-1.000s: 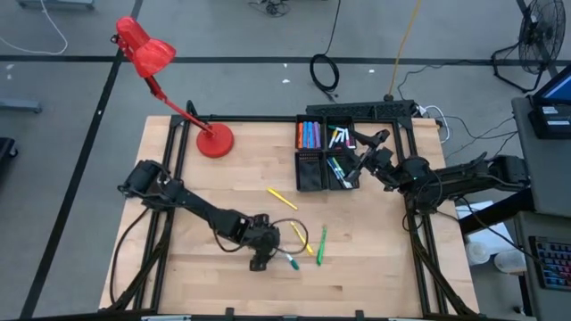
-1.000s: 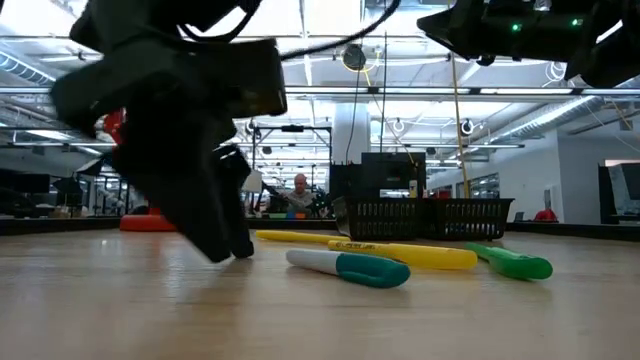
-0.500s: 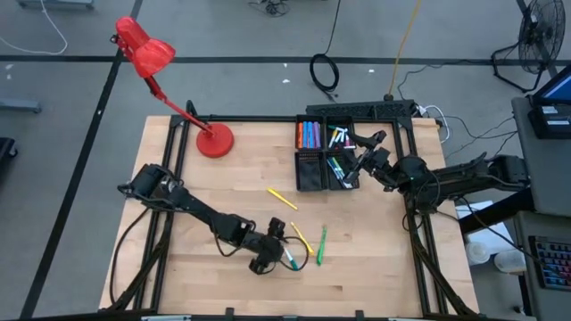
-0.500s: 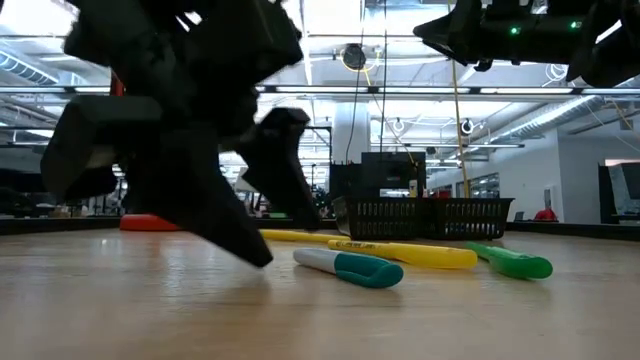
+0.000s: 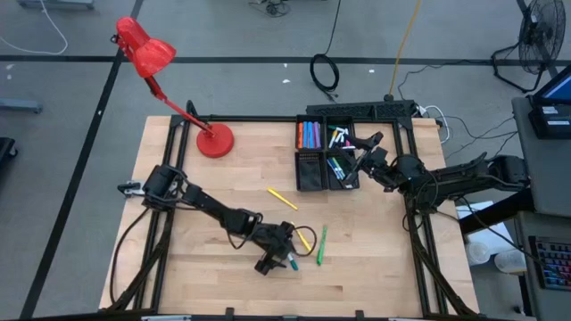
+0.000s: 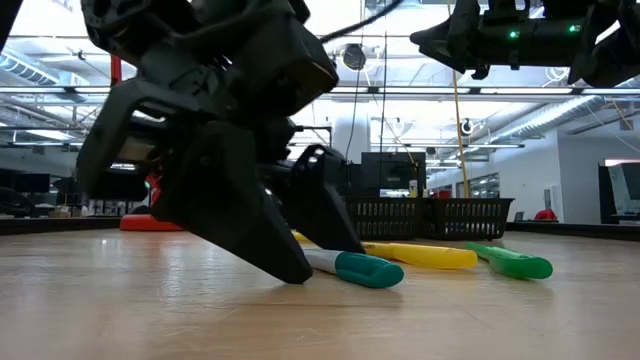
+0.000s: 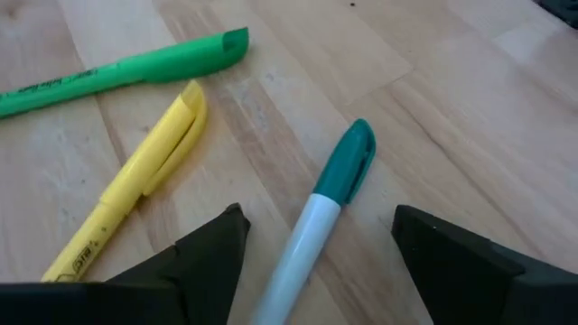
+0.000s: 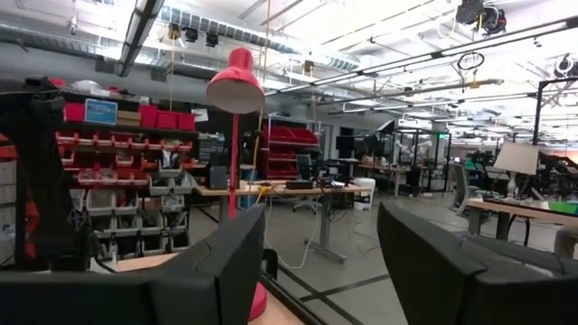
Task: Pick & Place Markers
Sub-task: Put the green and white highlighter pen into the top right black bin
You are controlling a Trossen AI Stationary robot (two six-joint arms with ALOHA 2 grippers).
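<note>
Got my left gripper point(image 7: 312, 244) down at the table point(image 5: 187, 259) with fingers point(image 7: 194, 262) spread, straddling the white end of the teal marker point(image 7: 321, 221). Yellow marker point(image 7: 135, 185) lies just outside one finger, green marker point(image 7: 117, 68) beyond it. Right gripper point(image 5: 364, 148) hangs open over the tray point(image 5: 310, 173), not holding anything.

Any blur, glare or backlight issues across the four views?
Low view: the left hand looms as a dark backlit silhouette, and ceiling lights glare behind it. Left wrist view: the teal marker is slightly soft and the near fingers blurred. Right wrist view: bright overhead lights. High view: evenly lit, sharp.
</note>
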